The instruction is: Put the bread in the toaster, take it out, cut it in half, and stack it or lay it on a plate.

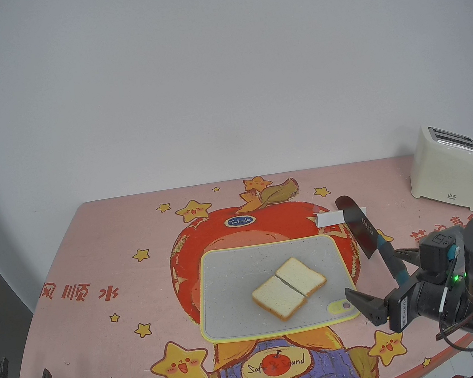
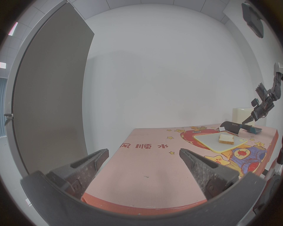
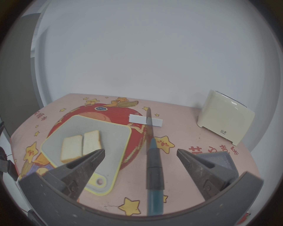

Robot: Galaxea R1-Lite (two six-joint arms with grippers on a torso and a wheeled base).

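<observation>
The bread (image 1: 289, 288) lies in the middle of the cutting board (image 1: 229, 277). It is already in two halves that sit side by side and touch, with a thin slit between them. So I think the cutting is done and the last job is next: stack the halves or lay them on a plate.

The knife (image 1: 363, 229) stands on edge on the table, just off the board's right edge. Its blade sits upright in a small white block (image 1: 329, 219) near the board's far right corner. No gripper holds the knife.

The right gripper (image 1: 372, 273) hangs low by the board's near right corner, right over the knife handle. Its fingers are spread wide and grip nothing. The left gripper (image 2: 144, 151) waits far off past the board's left side, by the table's near edge. Its fingers are spread wide too, with nothing in them. The toaster (image 1: 451, 167) stands well beyond the board's far right corner.

For the next move, I think the right gripper has to lift away from the knife and swing over the board. Then it should come down on one half and pinch it softly, because bread squashes easily. The halves touch, so it must take care not to drag the other one along.
</observation>
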